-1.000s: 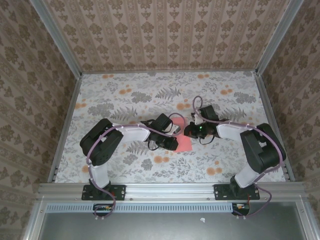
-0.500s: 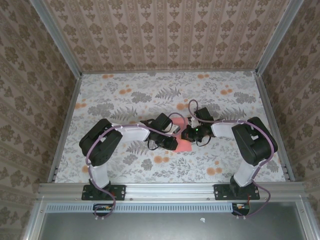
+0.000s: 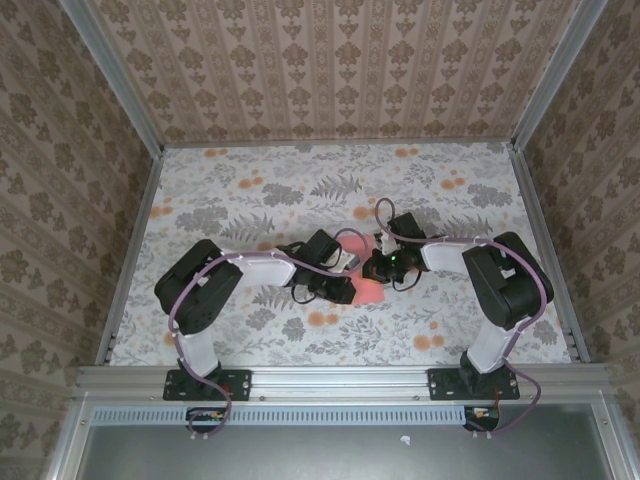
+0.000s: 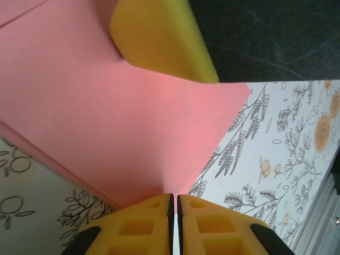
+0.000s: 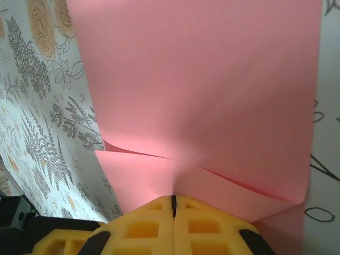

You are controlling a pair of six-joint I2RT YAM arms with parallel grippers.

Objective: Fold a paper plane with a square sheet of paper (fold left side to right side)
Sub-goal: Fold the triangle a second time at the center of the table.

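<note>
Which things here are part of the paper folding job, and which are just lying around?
Part of the job: square sheet of paper, partly folded; left gripper, part open at it, and right gripper, shut on it.
Just there: floral table cover; patterned walls.

Read as a robotics lab test cell rather than a lived-in room; boxed in on three sides by wall panels [image 3: 330, 70] papered in a brown damask print; framed with bare aluminium rails [image 3: 117, 75] at the corners; floored with a table [image 3: 250, 190] under a grey-and-orange floral sheet; fitted with a left arm [image 3: 200, 290] and a right arm [image 3: 505, 285] bolted side by side to a metal front rail [image 3: 340, 382]; strung with purple cables [image 3: 379, 210] along both arms.
</note>
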